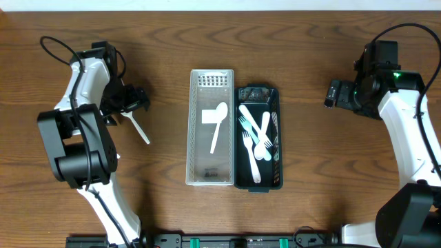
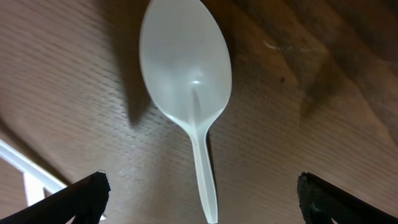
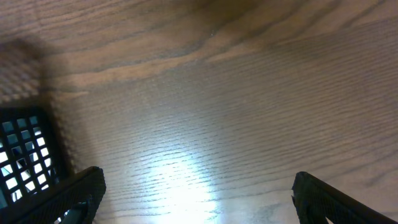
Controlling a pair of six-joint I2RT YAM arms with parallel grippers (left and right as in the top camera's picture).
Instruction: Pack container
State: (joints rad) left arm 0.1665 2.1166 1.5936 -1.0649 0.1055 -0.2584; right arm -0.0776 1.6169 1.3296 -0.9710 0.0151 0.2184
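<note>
Near the left edge of the table (image 1: 310, 172), the left gripper (image 1: 138, 102) hangs spread apart over a white spoon (image 2: 185, 62); toward the right edge, the right gripper (image 1: 332, 94) is also spread.

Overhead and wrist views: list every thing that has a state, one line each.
Left hand: open, gripping nothing.
Right hand: open, empty, over bare table.
Loose spoon: lying on the table at the left hand, unpacked.
Clear basket: holds one white spoon.
Black basket: holds several white forks and spoons.
</note>
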